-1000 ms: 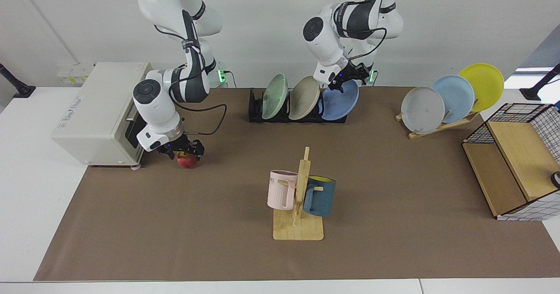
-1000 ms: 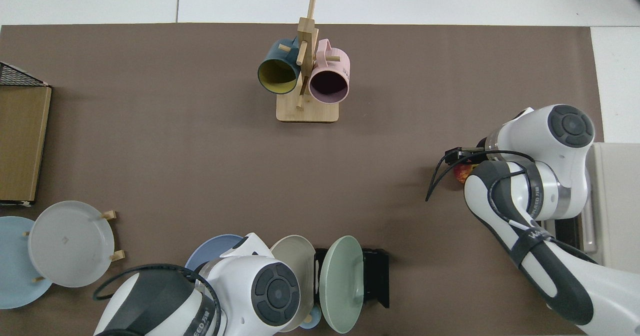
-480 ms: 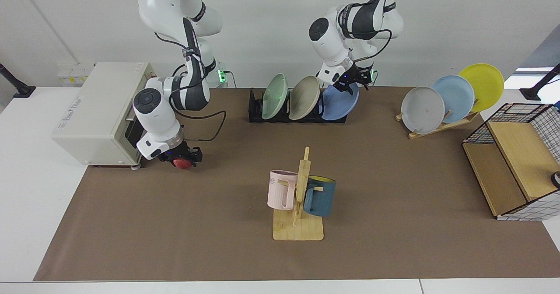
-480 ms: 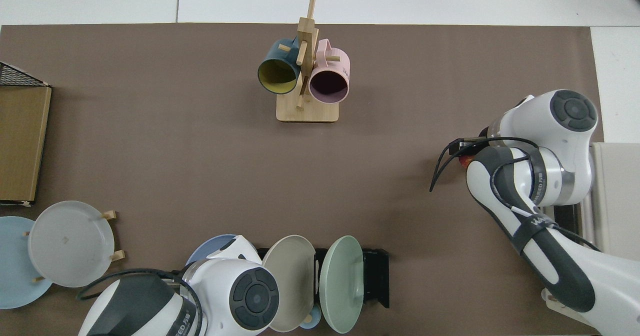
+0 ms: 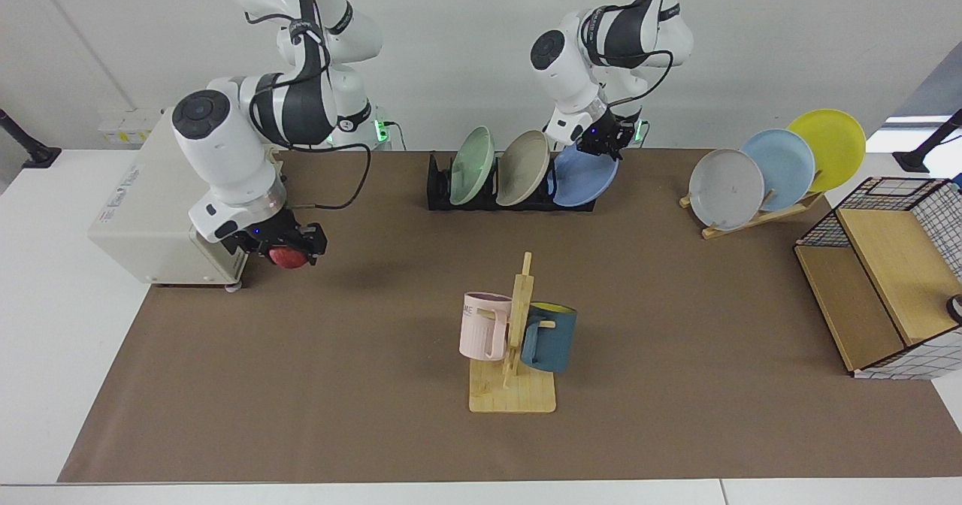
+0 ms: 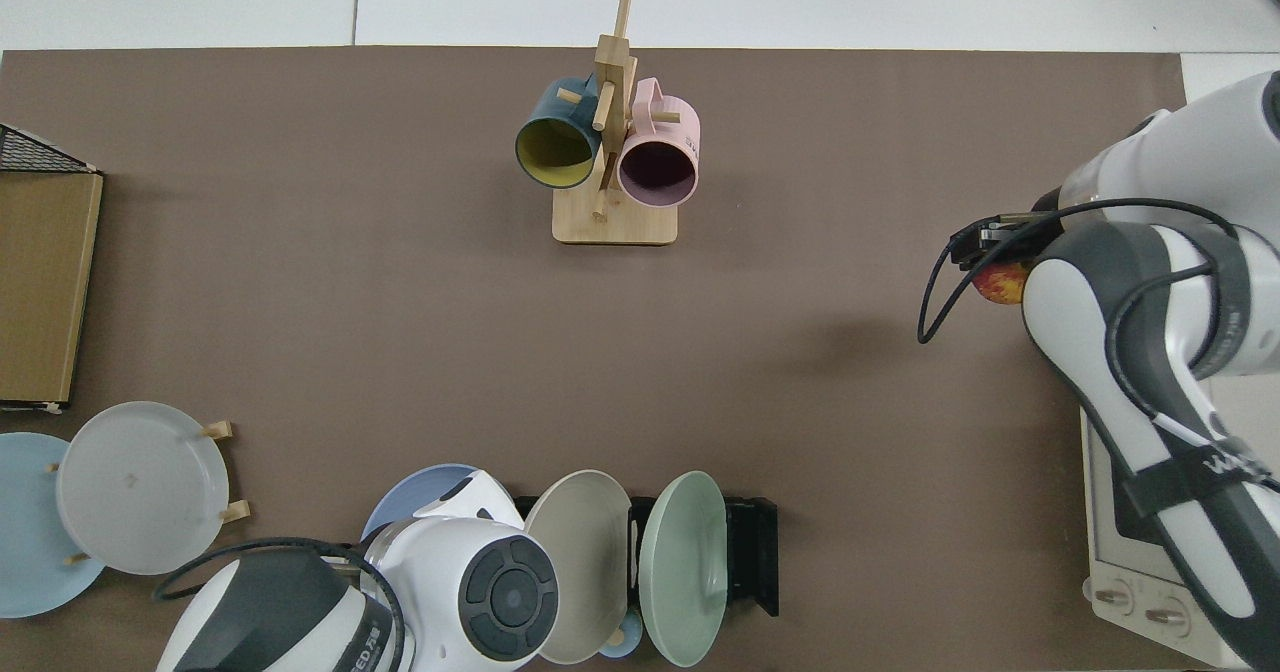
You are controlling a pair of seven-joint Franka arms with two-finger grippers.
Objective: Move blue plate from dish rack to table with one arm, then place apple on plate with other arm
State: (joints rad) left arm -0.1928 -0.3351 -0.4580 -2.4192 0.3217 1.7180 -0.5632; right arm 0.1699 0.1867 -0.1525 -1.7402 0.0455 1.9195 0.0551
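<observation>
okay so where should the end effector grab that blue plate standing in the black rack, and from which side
Grip the blue plate by its upper rim, coming from above. It leans on edge in the dish rack's end slot, so only that rim is free. The left end effector is already there.

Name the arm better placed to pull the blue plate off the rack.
Left: the left gripper is at the blue plate in the dish rack; the right gripper holds the apple.

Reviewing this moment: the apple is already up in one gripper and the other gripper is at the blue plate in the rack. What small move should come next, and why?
Probably the left gripper should lift the blue plate up out of the dish rack. It sits at the plate's upper rim, and the plate still leans in its slot. The right gripper, shut on the apple above the table, has nowhere to put it yet.
</observation>
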